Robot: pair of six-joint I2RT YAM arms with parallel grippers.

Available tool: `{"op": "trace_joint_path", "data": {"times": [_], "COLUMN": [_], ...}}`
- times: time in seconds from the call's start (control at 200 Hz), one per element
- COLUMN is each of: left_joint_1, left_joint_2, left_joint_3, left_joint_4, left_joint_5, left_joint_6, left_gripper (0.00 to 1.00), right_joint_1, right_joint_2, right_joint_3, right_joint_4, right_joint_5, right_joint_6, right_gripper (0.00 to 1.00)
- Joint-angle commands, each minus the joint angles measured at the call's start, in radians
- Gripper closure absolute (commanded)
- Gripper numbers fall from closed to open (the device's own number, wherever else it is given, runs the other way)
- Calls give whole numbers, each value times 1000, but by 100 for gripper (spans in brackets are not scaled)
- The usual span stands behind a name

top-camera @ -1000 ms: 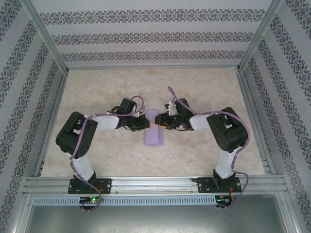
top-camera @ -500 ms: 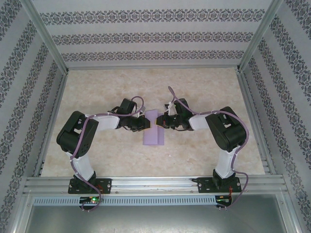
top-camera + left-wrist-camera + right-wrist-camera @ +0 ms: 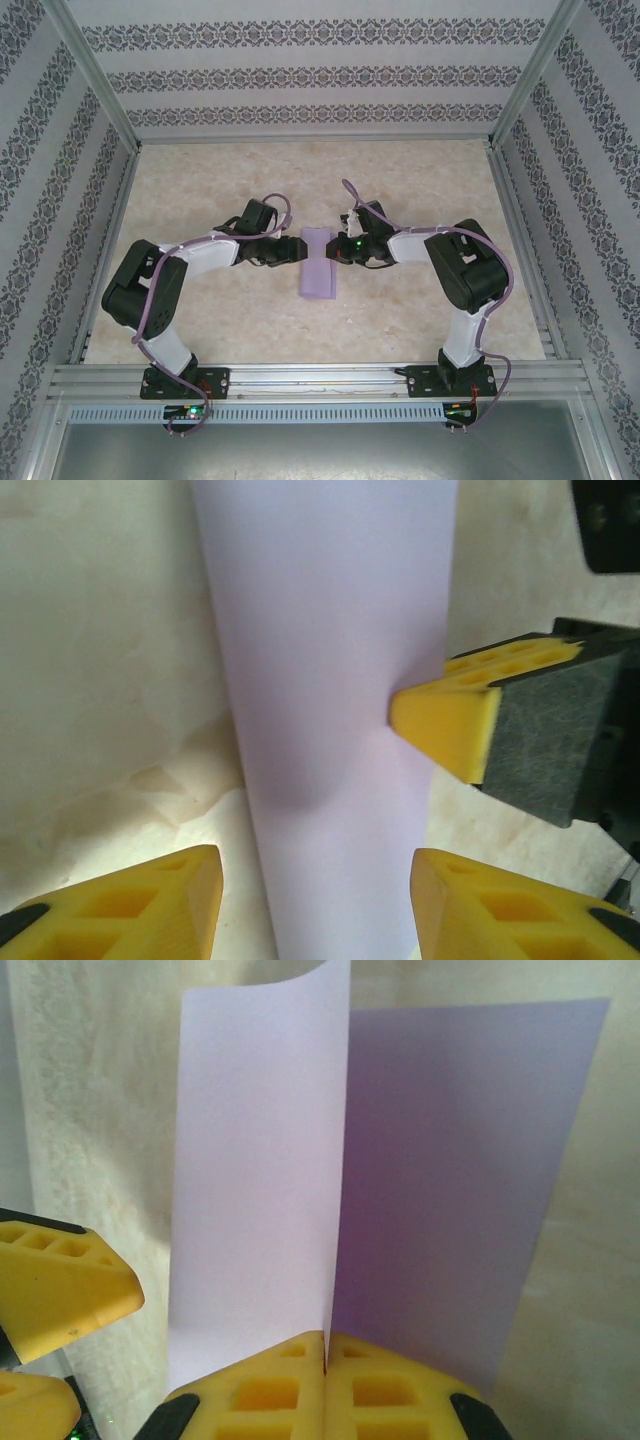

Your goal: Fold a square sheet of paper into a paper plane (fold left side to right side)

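One square sheet of paper (image 3: 318, 262) lies on the tabletop (image 3: 200, 180). Of two tools, the right tool (image 3: 325, 1355) pinches the sheet's raised flap and the left tool (image 3: 315, 895) straddles the sheet, spread wide.

Purple sheet (image 3: 318, 262) lies btwn arms; L pincer (image 3: 297, 248) at its left edge, R pincer (image 3: 336, 247) at right.

You are working in a robotics lab cell. Beneath your left gripper (image 3: 290, 251) and right gripper (image 3: 337, 250) lies a marble-patterned tabletop (image 3: 420, 180), boxed in by an aluminium profile frame (image 3: 92, 70). Beyond the grippers and out to either side of them stand wall panels covered in striped ornamental wallpaper (image 3: 320, 75). Behind the grippers, the arm bases (image 3: 185, 380) are bolted to an aluminium rail (image 3: 320, 375), and a slotted cable duct (image 3: 320, 412) runs along behind that rail.
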Motion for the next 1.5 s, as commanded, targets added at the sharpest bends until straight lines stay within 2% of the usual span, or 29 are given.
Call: {"op": "trace_joint_path", "data": {"times": [0.0, 0.425, 0.869, 1.199, 1.494], "left_joint_1": [-10, -21, -36, -57, -65], "left_joint_2": [43, 141, 208, 257, 291], "left_joint_3": [30, 81, 110, 124, 149], "left_joint_4": [-26, 35, -12, -57, -108], "left_joint_5": [-1, 66, 37, 4, -22], "left_joint_6": [12, -23, 4, 28, 59], "left_gripper": [47, 47, 61, 62, 62], "right_joint_1": [1, 1, 2, -26, -124], "right_joint_2": [-25, -22, -35, -131, -250], "right_joint_3": [30, 41, 37, -24, -114], "right_joint_4": [-80, -103, -114, -143, -203], "right_joint_5": [47, 54, 57, 113, 172], "right_joint_6": [-62, -71, -70, -65, -98], "right_gripper": [98, 97, 95, 74, 68]}}
